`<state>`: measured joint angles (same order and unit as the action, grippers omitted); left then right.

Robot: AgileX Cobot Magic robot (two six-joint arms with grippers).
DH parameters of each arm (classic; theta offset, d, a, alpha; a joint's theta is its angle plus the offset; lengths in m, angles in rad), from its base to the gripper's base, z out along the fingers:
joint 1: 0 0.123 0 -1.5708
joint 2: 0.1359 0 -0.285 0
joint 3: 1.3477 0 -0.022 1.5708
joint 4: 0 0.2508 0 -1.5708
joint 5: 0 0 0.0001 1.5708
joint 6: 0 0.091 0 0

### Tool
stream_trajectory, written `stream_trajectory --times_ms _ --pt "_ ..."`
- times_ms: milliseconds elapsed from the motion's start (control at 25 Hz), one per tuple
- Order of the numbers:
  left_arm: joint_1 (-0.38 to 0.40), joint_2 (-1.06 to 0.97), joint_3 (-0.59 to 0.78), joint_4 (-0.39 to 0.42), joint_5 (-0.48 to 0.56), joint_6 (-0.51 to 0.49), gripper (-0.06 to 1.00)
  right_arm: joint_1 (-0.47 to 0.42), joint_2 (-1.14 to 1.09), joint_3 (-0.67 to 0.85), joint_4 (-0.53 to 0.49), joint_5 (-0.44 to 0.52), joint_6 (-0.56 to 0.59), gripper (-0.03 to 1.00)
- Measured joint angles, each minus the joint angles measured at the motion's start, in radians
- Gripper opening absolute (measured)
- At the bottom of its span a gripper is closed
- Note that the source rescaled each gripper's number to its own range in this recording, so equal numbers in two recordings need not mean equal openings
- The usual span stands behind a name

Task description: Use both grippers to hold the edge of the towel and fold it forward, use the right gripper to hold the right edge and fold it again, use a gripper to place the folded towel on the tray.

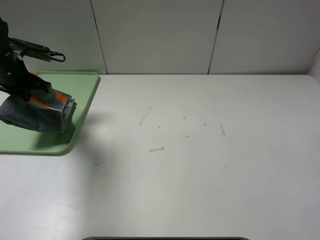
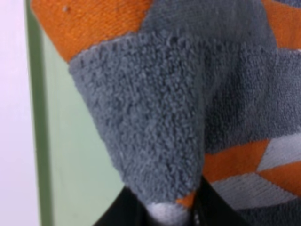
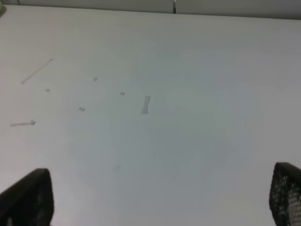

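A: One folded bundle, the towel [image 1: 42,116], hangs over the tray [image 1: 85,95] at the far left of the table [image 1: 200,175]. Dark grey terry with orange patches showing along its upper folds.

B: Is it lying on the tray or lifted?

A: I cannot tell for sure. From the high camera its lower grey part overlaps the tray's green floor, and its right corner is near the tray's right rim, inside it. Whether the cloth touches the plastic is not clear.

B: Who has it?

A: The left gripper [image 1: 27,90]. It is clenched on the towel's top, with the cloth drooping below it. In the left wrist view [image 2: 169,214] the black fingers [image 2: 216,212] pinch a gathered tip of grey and orange fabric, and the green tray floor [image 2: 70,155] with its darker rim shows beside the cloth.

B: And the other arm?

A: The right gripper [image 3: 160,200] does not appear in the high view. Its own camera shows two black fingertips [image 3: 28,197] spread wide apart with nothing between them, only bare white table [image 3: 188,141] below.

B: Anything else on the surface?

A: A few small pale scuff marks [image 1: 145,116] near the table's middle, well apart from the tray. The same marks [image 3: 145,104] show in the right wrist view. Behind the table stands a white panelled wall [image 1: 160,35].
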<state>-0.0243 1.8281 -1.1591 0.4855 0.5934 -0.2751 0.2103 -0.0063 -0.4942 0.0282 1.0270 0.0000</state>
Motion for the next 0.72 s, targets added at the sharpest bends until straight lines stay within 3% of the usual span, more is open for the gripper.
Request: stream_trajectory --times_ms 360,440,560,600,720 --pt "0.004 0.008 0.0 0.003 -0.018 -0.003 0.13 0.0 0.0 0.0 0.0 0.0 0.0 1.0" --pt "0.004 0.015 0.0 0.003 -0.018 -0.003 0.29 0.0 0.0 0.0 -0.001 0.0 0.0 1.0" --pt "0.004 0.018 0.0 0.003 -0.027 0.018 0.76 0.0 0.0 0.0 -0.001 0.0 0.0 1.0" --pt "0.004 0.02 0.0 0.003 -0.032 0.019 0.85 0.0 0.0 0.0 -0.001 0.0 0.0 1.0" --pt "0.004 0.021 0.0 0.003 -0.042 0.022 0.96 0.0 0.0 0.0 0.0 0.0 0.0 1.0"
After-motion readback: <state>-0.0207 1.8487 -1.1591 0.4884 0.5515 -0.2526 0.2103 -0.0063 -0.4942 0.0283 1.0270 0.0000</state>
